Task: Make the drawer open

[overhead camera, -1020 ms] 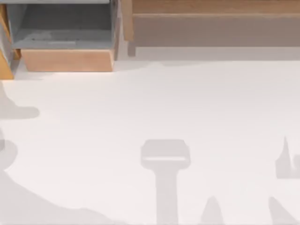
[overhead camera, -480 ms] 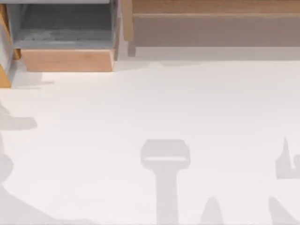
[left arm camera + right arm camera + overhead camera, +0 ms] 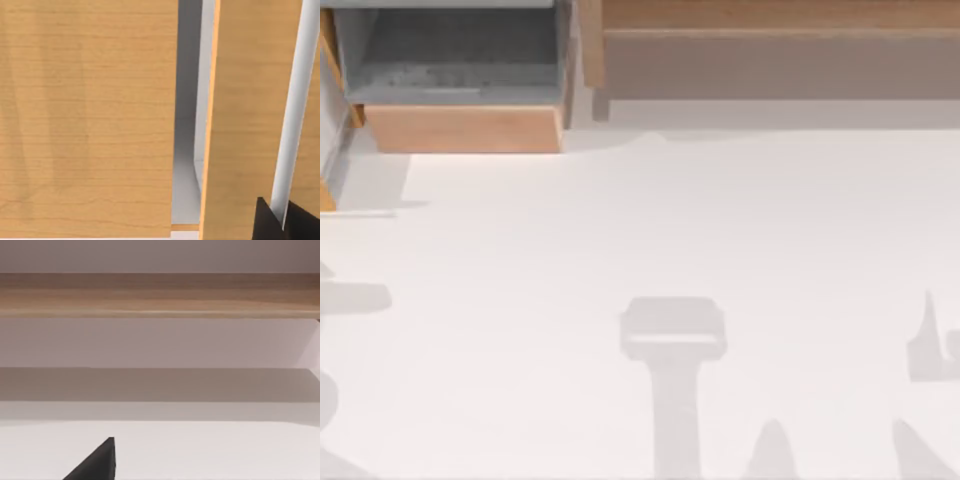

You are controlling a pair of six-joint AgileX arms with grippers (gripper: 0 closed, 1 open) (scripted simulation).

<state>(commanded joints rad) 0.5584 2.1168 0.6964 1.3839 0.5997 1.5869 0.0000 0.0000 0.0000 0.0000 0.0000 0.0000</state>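
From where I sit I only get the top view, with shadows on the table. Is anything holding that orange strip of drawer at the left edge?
Observer: Yes. In the left wrist view, the left gripper has a dark finger on each side of a white handle on the drawer.
Visitor: Is there a gap beside that drawer front?
Observer: Yes. A gray slot separates it from the wooden panel next to it.
Visitor: And the other arm?
Observer: The right gripper hangs over the bare table, facing the long shelf and touching nothing.
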